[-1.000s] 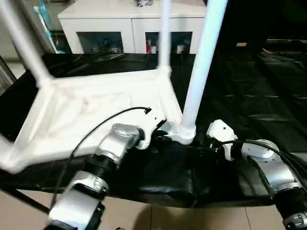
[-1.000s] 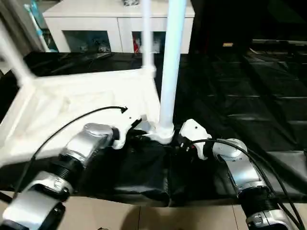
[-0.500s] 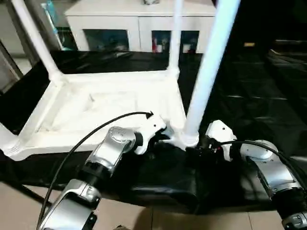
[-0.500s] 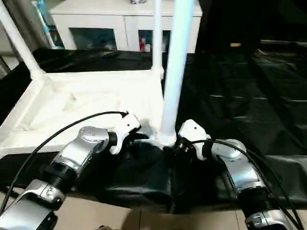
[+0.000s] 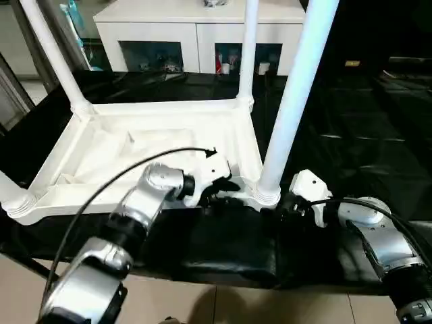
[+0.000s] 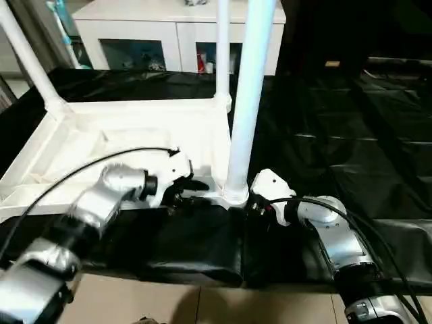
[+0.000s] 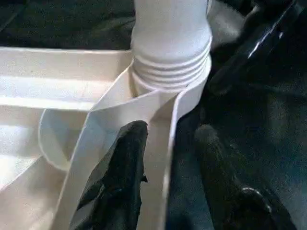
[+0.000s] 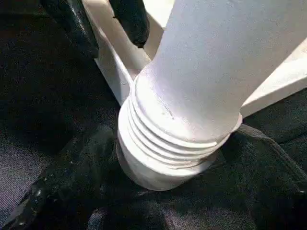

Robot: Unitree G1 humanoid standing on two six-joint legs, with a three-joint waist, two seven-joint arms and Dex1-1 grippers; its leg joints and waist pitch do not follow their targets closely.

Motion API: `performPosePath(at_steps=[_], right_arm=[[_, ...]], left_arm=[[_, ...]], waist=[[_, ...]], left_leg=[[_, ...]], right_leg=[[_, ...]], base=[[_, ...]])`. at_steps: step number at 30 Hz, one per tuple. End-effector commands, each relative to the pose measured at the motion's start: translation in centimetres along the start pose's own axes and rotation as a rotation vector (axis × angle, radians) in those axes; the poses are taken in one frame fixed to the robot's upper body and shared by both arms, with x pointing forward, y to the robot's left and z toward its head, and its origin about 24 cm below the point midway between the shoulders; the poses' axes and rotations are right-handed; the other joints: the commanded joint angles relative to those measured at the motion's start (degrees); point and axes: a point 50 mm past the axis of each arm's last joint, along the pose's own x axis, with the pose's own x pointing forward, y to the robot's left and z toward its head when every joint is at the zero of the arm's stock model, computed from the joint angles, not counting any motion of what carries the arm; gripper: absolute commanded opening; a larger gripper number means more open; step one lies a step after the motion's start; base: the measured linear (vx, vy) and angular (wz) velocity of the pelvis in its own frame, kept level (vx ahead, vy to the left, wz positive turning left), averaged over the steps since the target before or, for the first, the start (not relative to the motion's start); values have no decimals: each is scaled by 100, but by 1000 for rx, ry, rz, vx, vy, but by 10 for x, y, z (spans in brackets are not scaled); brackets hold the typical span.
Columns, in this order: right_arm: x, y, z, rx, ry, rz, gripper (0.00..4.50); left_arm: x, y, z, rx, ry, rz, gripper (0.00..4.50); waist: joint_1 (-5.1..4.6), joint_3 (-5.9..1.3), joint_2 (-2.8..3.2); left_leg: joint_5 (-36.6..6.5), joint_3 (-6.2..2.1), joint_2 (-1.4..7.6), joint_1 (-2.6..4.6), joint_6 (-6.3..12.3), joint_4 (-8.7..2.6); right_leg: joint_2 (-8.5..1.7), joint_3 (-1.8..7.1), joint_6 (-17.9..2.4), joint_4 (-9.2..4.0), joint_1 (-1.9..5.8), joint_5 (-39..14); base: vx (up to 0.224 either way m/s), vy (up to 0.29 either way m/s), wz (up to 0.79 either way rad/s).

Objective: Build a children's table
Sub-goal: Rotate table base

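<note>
Two grippers work the near right corner: the left gripper straddles the top's rim, fingers apart. The right gripper is open at the leg's threaded base. A skewed twist could cross-thread it.

Even indoor light falls from above, brightening the white tabletop and the near leg, while the black floor covering shows soft glossy streaks of glare. The left forearm is smeared by motion blur. In the wrist views the black fingers are soft and out of focus.
</note>
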Motion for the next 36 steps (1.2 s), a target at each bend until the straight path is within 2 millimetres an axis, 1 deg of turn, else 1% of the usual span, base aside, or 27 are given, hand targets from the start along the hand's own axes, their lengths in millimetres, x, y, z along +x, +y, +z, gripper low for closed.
performPosePath(at_steps=[1,4,7,8,10,12,15,17,19,21,24,27,31,36], right_arm=[[1,0,3,-14,-16,8,394],[0,1,3,-13,-16,9,394],[0,1,3,-13,-15,8,394],[0,1,3,-12,-15,7,394],[-1,1,3,-11,-16,6,394],[-1,1,3,-10,-18,6,394],[-1,1,2,-7,-19,8,394],[-1,1,2,-6,-21,8,394],[-1,1,2,-5,-22,9,394],[-2,1,2,-4,-23,10,394],[-2,1,2,-4,-23,10,394],[-3,1,2,-5,-22,13,394],[-2,1,3,-6,-23,13,394],[-2,0,3,-7,-24,12,394]], left_arm=[[1,1,0,18,25,-19,190],[5,-1,-5,4,48,-50,190],[7,-1,-9,-16,61,-60,190],[7,-1,-10,-18,63,-60,173],[8,-1,-11,-25,62,-58,173],[8,1,-12,-36,55,-52,144],[7,1,-13,-62,22,-54,133],[7,1,-12,-74,-1,-63,108],[7,1,-12,-77,-7,-67,94],[6,1,-13,-78,-11,-73,63],[4,2,-13,-78,-16,-79,51],[0,3,-15,-75,-7,-92,19],[1,-1,-23,-62,38,-124,4],[2,-8,-31,-42,90,-162,4]], waist=[[8,-399,-85],[11,-400,-86],[16,-395,-75],[16,-399,-81],[20,-394,-82],[20,-394,-84],[18,-399,-92],[25,-404,-88],[30,-408,-85],[38,-412,-80],[39,-408,-83],[40,-410,-93],[30,-407,-96],[20,-397,-94]], left_leg=[[-1250,-39,70,69,495,-379],[-1254,-39,77,72,518,-377],[-1357,-34,73,81,486,-379],[-1358,-38,74,81,480,-380],[-1366,-41,73,76,477,-382],[-1377,-43,73,73,473,-385],[-1311,-38,65,68,505,-372],[-1299,-43,78,74,518,-375],[-1265,-40,77,74,541,-369],[-1226,-40,79,75,563,-366],[-1251,-38,80,73,569,-365],[-1234,-35,81,71,579,-361],[-1217,-42,86,63,578,-369],[-1310,-37,88,75,553,-374]], right_leg=[[-190,106,-1399,-339,328,-885],[-189,104,-1458,-334,328,-807],[-190,104,-1469,-349,329,-900],[-194,104,-1471,-343,334,-897],[-199,103,-1470,-349,338,-928],[-198,101,-1460,-352,343,-957],[-193,99,-1491,-341,347,-849],[-201,99,-1507,-337,347,-832],[-195,97,-1543,-323,346,-739],[-195,96,-1565,-317,345,-678],[-199,96,-1584,-314,350,-664],[-203,98,-1583,-314,355,-681],[-207,96,-1552,-313,358,-719],[-208,101,-1540,-333,347,-858]], base=[[0,0,0],[0,0,0],[0,0,0],[0,0,0],[0,0,0],[0,0,0],[0,0,0],[0,0,0],[0,0,0],[0,0,0],[0,0,0],[0,0,0],[0,0,0],[0,0,0]])
